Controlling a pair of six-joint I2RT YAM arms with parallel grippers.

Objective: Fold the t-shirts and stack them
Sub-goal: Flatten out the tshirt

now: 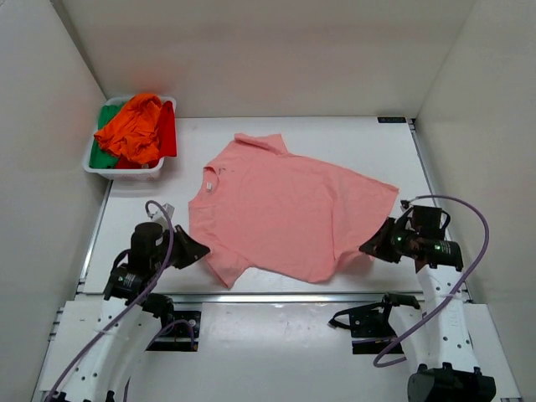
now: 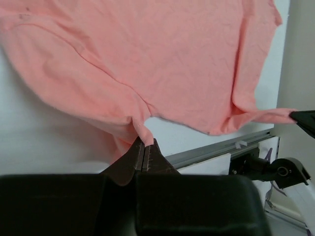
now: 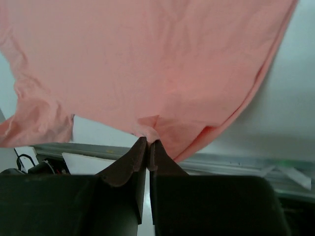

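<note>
Salmon-pink t-shirt (image 1: 285, 209) lies spread at the centre of the table (image 1: 352, 138). Left gripper (image 1: 205, 249), jaws pressed together, pinches its near sleeve edge; right gripper (image 1: 366, 248), likewise closed, pinches the near hem corner. Orange, red and green t-shirts (image 1: 138, 127) sit heaped in the white tray (image 1: 102, 169), rear-left

The salmon-pink t-shirt (image 1: 285, 213) is showing as soft, matt cloth, faintly creased. The bench (image 1: 352, 142) is looking smooth and matt, its near rail (image 1: 276, 297) gleaming like brushed metal. The tray (image 1: 99, 168) is appearing as smooth white plastic, with the orange t-shirt (image 1: 138, 126) inside it reading as crumpled cloth. The left claw (image 2: 144, 143) and right claw (image 3: 148, 141) are looking like matt dark plastic.
</note>
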